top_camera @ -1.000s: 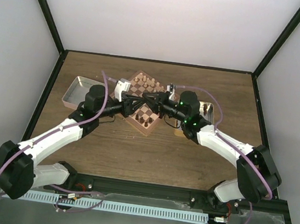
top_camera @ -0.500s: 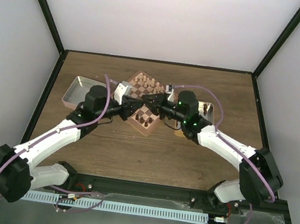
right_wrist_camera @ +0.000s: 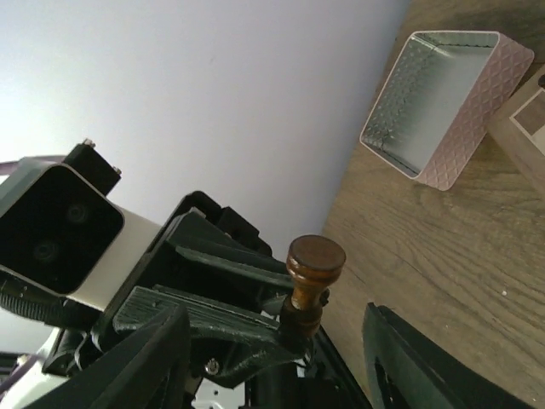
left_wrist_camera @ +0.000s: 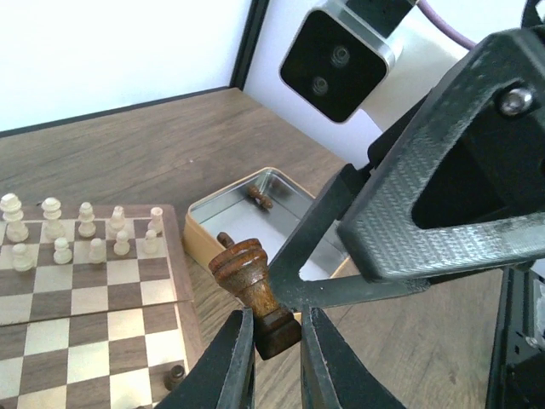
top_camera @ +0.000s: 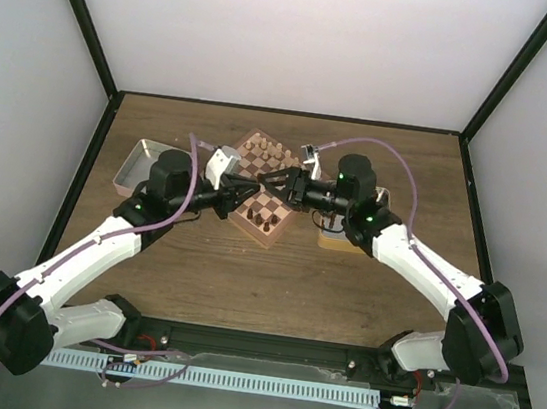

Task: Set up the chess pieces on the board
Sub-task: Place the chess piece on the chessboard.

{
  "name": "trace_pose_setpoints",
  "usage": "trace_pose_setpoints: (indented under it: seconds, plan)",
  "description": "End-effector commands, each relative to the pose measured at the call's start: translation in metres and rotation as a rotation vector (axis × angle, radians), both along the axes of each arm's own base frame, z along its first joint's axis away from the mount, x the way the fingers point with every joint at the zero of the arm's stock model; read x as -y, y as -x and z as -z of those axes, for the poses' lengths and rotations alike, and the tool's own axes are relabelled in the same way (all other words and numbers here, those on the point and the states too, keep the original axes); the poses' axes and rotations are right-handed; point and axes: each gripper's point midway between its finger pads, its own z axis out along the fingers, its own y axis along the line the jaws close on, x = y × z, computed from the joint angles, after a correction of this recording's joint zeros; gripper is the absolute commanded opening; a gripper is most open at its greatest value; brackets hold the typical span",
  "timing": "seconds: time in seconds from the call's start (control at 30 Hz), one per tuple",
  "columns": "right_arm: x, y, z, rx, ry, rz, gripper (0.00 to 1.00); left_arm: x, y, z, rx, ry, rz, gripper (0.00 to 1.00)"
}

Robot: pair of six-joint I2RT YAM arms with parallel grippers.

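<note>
Dark brown chess piece (left_wrist_camera: 252, 285); light-and-dark brown checkered board (left_wrist_camera: 94, 336)

The dark chess piece (left_wrist_camera: 254, 294) is varnished wood, smooth and softly glossy. The board (left_wrist_camera: 85, 294) is satin-finished wood, and the pale pieces (left_wrist_camera: 85, 234) look matt. One tin (left_wrist_camera: 281, 209) is shiny metal inside; the other tin (right_wrist_camera: 443, 111) has diamond-embossed walls. The tabletop (left_wrist_camera: 145, 145) shows matt wood grain. The left hand (left_wrist_camera: 274, 336) has matt black plastic fingers (left_wrist_camera: 228, 366).

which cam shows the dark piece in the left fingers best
Left wrist: the dark piece sits mid-frame, tilted, its head pinched between the left fingers. Right wrist shows only its base end, dimmer, above those fingers. Top external: too small to make out.
</note>
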Motion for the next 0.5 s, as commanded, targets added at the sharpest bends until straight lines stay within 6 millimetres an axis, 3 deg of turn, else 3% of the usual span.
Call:
trace_pose_setpoints:
  seconds: [0.0,0.2,0.47]
  plan:
    - [0.006,0.015,-0.032,0.163,0.011,-0.105,0.58,0.007,0.011,-0.018,0.051,-0.002,0.094,0.09]
    - [0.009,0.009,-0.032,0.201,0.066,-0.123,0.55,0.013,0.027,-0.019,0.056,-0.019,0.202,0.09]
    - [0.013,0.017,-0.032,0.228,0.087,-0.160,0.49,0.018,0.049,-0.027,0.074,-0.002,0.322,0.09]
